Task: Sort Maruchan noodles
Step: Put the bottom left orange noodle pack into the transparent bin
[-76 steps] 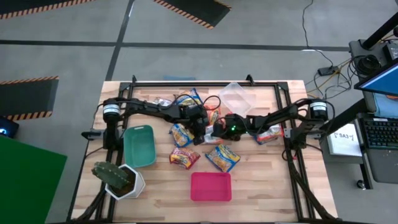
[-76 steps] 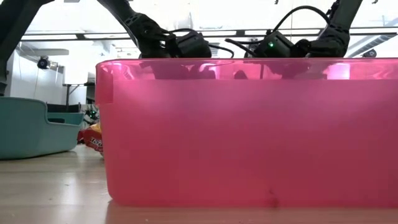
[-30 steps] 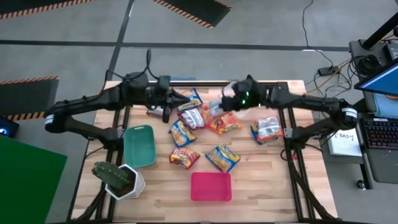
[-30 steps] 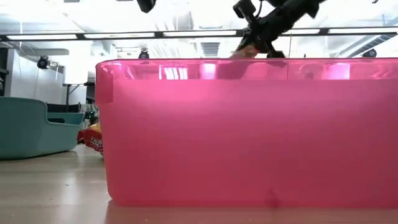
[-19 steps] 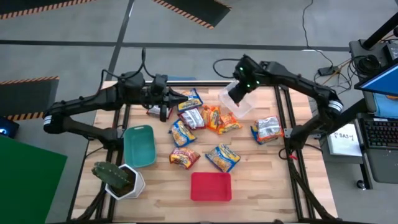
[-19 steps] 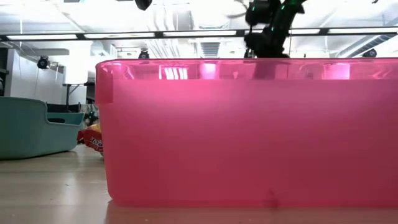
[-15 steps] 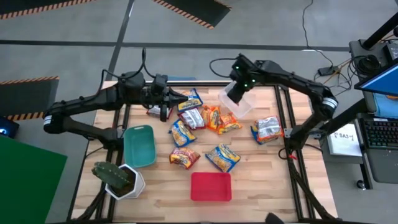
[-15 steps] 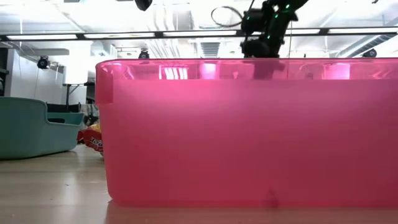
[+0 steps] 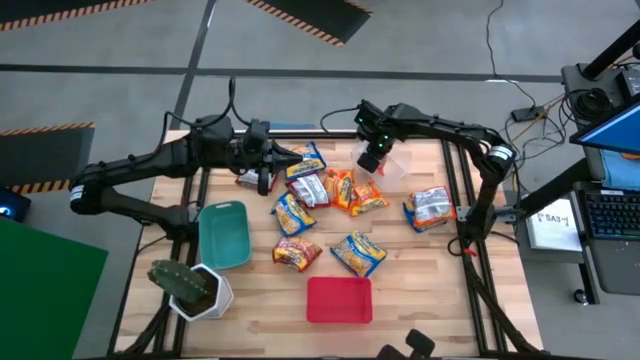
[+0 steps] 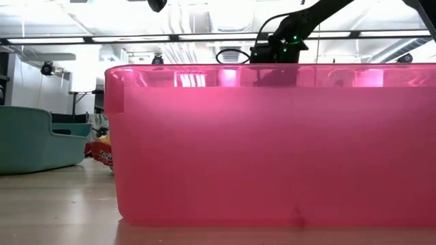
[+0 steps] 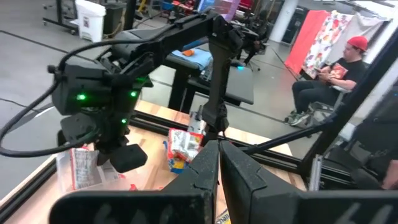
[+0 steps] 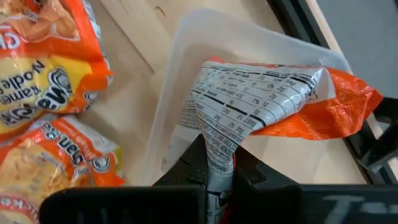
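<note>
Wooden table (image 9: 420, 290), both arms reaching over its far half. Red bin (image 9: 338, 300) sits at the near edge, filling most of the low view; teal bin (image 9: 224, 234) on the left side, potted cactus (image 9: 190, 287) at the near-left corner just beside it. Clear bin (image 12: 186, 93) at the far edge, right of centre. Right gripper (image 9: 367, 160) hangs over that clear bin, fingers pinched tight on the seam of an orange noodle packet (image 12: 261, 99); the packet stands crumpled with its nutrition-label back facing the wrist camera, above the bin's inside. Left gripper (image 11: 217, 163) is up over the far-left part of the table, fingers pressed together, nothing between them. Loose Maruchan noodles (image 9: 330, 190) are clustered mid-table between the two arms: several orange and silver/red ones near the far edge, one orange one (image 9: 296, 253) closer to the red bin, a blue-and-yellow one (image 9: 359, 253) next to it. One silver/red packet (image 9: 432, 208) lies apart on the right side.
</note>
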Controlling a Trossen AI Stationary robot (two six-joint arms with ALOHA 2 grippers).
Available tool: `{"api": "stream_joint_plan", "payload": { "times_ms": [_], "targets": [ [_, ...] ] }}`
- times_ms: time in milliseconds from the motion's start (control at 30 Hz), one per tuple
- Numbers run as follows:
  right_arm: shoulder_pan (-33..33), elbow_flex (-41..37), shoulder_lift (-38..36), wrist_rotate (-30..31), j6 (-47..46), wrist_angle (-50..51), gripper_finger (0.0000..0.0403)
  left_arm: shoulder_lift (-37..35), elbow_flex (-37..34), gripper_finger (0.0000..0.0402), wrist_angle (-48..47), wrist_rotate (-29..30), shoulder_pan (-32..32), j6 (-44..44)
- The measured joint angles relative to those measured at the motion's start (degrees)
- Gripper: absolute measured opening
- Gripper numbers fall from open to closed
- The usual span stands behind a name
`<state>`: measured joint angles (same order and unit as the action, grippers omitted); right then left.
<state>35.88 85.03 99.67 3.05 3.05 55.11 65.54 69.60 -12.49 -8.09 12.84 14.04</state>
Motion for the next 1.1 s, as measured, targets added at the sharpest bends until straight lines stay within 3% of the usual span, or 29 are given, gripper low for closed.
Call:
{"api": "stream_joint_plan", "payload": {
  "times_ms": [300,733,1100],
  "targets": [
    [-0.29,0.00,-0.19,-0.24,-3.41,-4.17,0.0015,1.19,0.00,0.0000,0.07,1.64,0.02,-1.09],
    [-1.80,-0.02,-0.23,-1.23,-6.50,-5.86,0.0123,1.88,0.00,0.0000,4.58,1.67,0.02,-1.31],
    [-5.25,-0.02,-0.23,-4.70,-13.18,-8.33,0.0143,1.88,0.00,0.0000,4.96,1.67,0.02,-1.31]
  ]
}}
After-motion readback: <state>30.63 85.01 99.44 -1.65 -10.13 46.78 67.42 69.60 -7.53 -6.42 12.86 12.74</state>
